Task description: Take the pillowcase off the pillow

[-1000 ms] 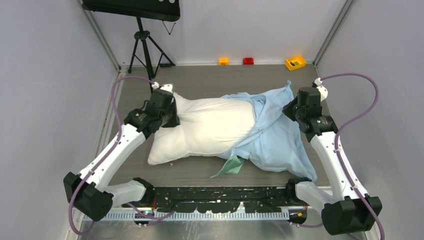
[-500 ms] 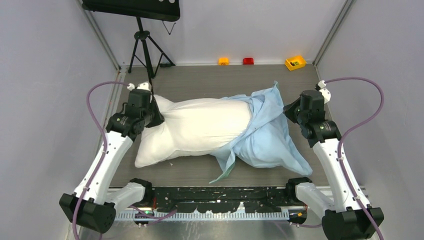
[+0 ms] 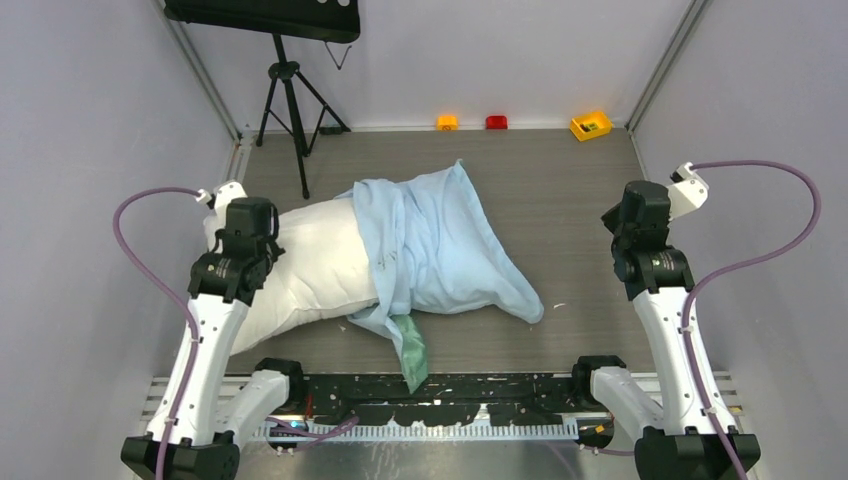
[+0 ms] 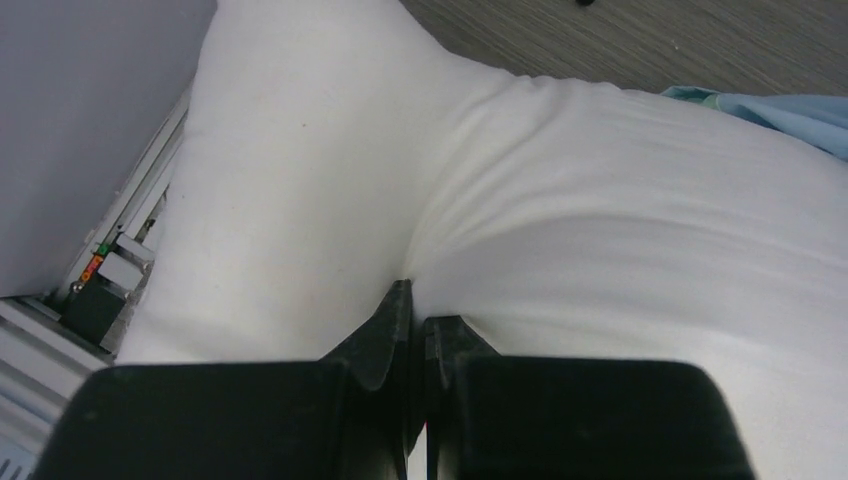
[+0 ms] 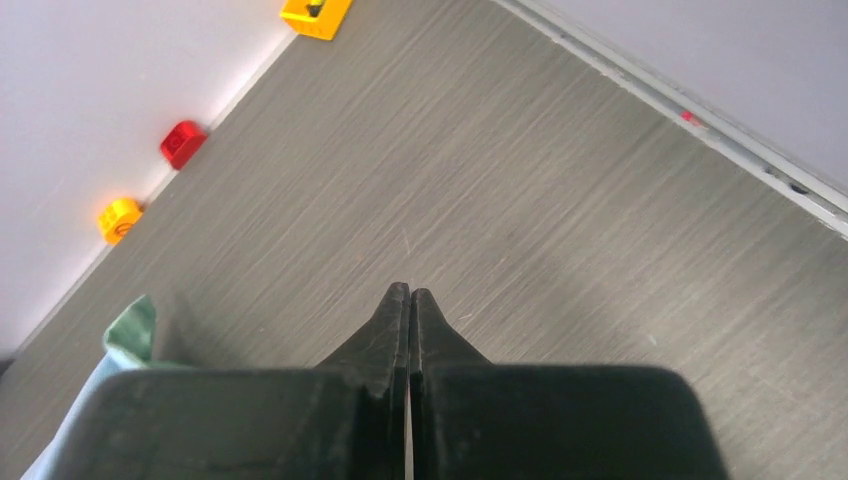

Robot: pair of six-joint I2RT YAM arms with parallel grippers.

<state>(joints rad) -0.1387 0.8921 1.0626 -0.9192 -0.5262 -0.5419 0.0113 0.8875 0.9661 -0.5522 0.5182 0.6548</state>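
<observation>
Since 1 s ago the pillow point(image 3: 300, 270) has slid left, pillowcase point(image 3: 440, 250) still over its right half, long axis left-right on the desk point(image 3: 570, 200); left fingers point(image 4: 402, 308) pinch its left end, right fingers point(image 5: 398, 310) pressed together empty, well right of the case's loose tail.

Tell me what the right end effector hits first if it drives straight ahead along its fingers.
Most likely the table: the right end effector, fingers closed, aims at bare wood-grain surface. The pillowcase corner sits off to one side, outside that line. Depth is hard to judge from the wrist view.
</observation>
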